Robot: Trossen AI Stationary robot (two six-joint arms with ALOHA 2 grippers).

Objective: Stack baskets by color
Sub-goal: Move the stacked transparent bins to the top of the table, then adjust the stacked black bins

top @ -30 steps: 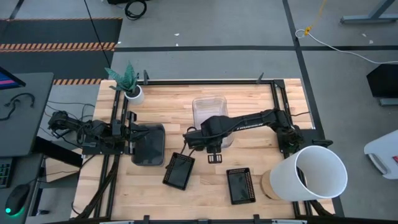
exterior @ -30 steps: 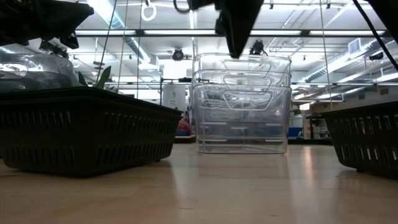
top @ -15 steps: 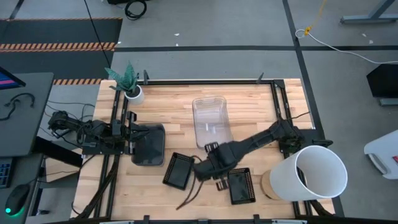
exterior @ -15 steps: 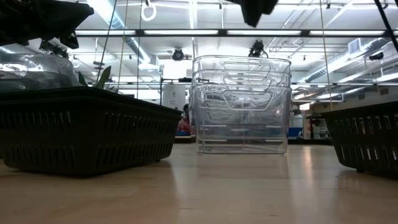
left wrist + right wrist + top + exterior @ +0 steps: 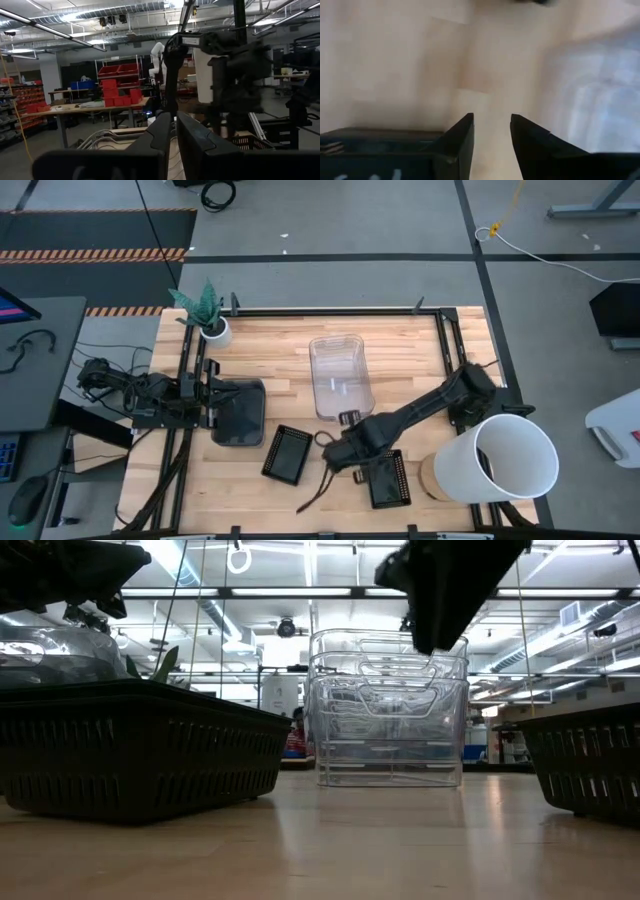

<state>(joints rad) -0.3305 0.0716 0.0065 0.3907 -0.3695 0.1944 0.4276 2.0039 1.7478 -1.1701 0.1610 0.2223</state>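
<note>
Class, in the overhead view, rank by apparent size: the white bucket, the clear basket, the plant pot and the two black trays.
1. white bucket
2. clear basket
3. two black trays, look alike, so unranked
4. plant pot

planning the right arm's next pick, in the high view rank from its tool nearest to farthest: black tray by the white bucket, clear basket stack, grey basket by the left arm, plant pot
From the right tool, which is open:
1. Black tray, just beside it, toward the white bucket.
2. Clear basket stack, mid-table.
3. Grey basket, at the left arm.
4. Plant pot, far left corner.
</note>
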